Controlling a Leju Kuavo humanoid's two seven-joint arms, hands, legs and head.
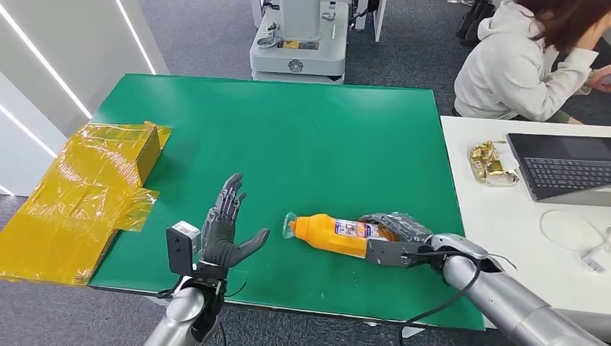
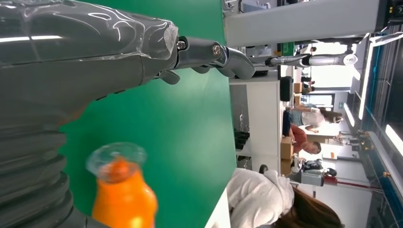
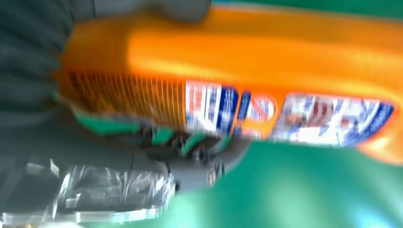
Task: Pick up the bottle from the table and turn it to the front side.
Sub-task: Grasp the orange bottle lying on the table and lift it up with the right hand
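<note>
Bottle: I see the orange plastic bottle point(image 1: 333, 233) lying on its side, lower centre, on the green surface point(image 1: 310, 151).
Right hand point(image 1: 398, 229): I see it gripping the bottle's base.
Left hand point(image 1: 225, 232): empty, fingers spread, lower left.

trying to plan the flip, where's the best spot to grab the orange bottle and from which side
Grip the wide labelled body of the orange bottle near its base, coming in from the robot's right, as the right hand does. The bottle lies on its side on the green table with its clear cap pointing toward the open left hand, so the narrow neck likely offers less hold.
</note>
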